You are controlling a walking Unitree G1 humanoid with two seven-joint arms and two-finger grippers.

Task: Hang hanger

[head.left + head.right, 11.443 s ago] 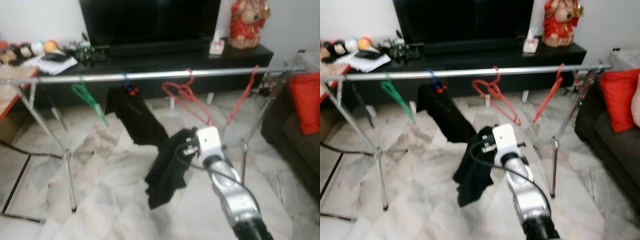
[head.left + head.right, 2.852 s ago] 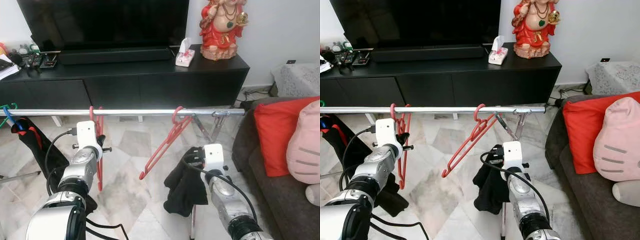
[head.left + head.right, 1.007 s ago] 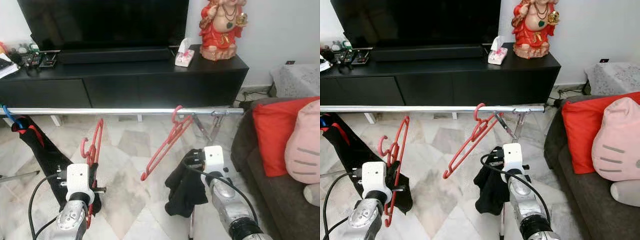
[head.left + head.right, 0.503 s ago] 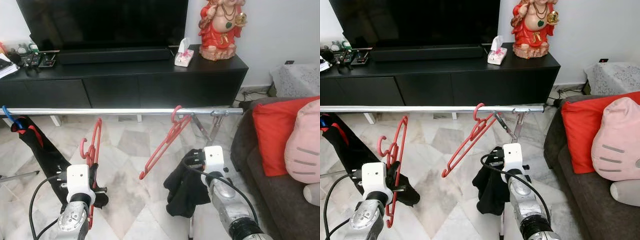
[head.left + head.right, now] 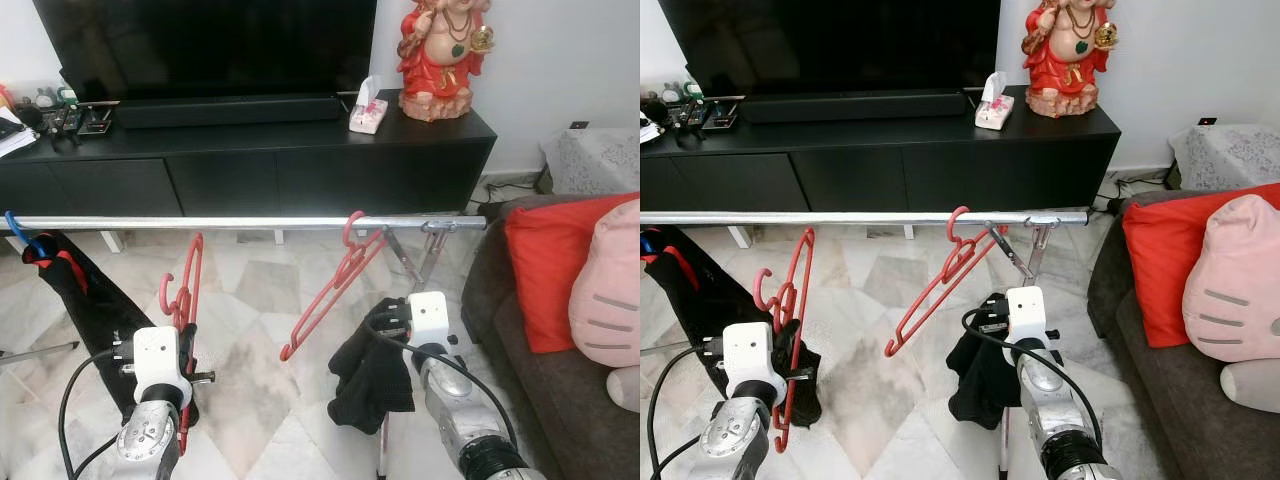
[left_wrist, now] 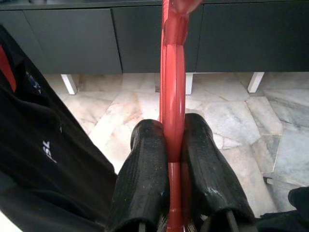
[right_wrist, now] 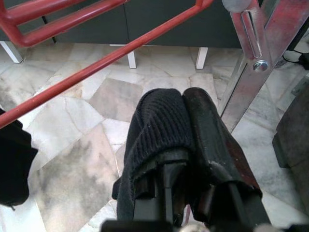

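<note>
since about three seconds back, the left pincer has moved up and back from the rail, taking the red hanger off the rail with it — in the last half second hardly anything has shifted. the left pincer is clamped on the hanger's lower frame, both black fingers pressed against the red bar, hook end up and free of the rail. the right pincer is closed on a black garment, held low beside the rack leg. a second red hanger hangs tilted from the rail, and a black bag hangs further to the left.

the hanger looks like light, stiff plastic, smooth enough to twist in the grip; a hold low on the frame leaves the hook clear, though it could swing. my guess is the hook must go back up over the rail.
</note>
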